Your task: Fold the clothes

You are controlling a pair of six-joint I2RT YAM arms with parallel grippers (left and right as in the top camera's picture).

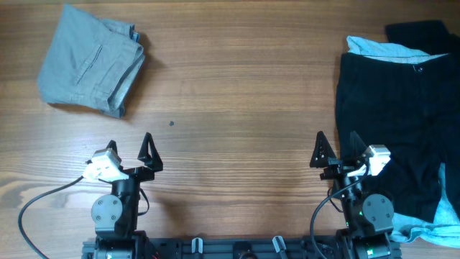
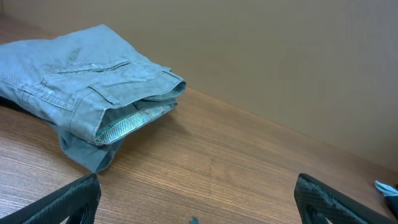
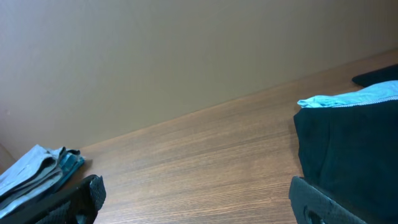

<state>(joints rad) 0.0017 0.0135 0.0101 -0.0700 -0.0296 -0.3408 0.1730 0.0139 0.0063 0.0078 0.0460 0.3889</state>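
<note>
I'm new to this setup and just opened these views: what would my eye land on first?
First, the folded grey shorts at the far left corner of the table. Opposite them, the black shorts lie spread along the right edge, with a pale-blue garment peeking out at their far end. Then the left gripper and right gripper, both open and empty, at the near edge.

No text, label, brand, number or sign can be read in any view, on clothing, bench or arms
</note>
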